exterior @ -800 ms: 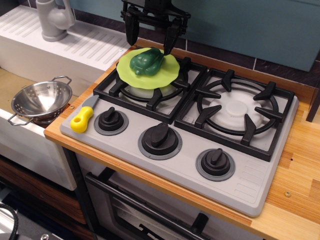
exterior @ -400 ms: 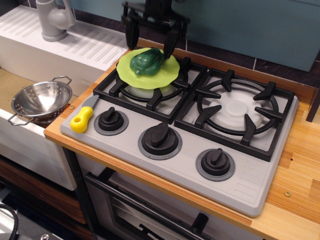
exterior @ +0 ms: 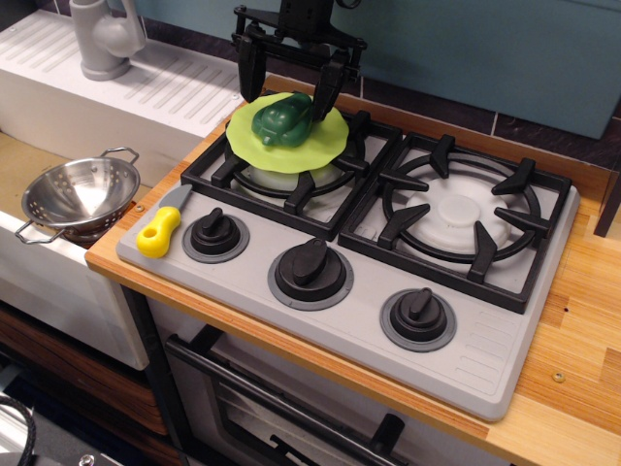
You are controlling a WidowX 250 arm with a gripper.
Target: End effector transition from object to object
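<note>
My black gripper hangs over the back left burner with its two long fingers pointing down from a wide crossbar. The fingers are spread apart, one on each side of a dark green toy pepper. The fingertips reach down to about the top of the pepper and I cannot tell whether they touch it. The pepper lies on a light green round plate, which rests on the left burner grate.
The grey stove top has a right burner grate and three black knobs along the front. A yellow-handled tool lies at the stove's left edge. A steel colander sits in the sink; a grey faucet stands behind.
The gripper has come down a little over the pepper, so its fingertips now flank the pepper's top. The pepper and plate have not moved.
</note>
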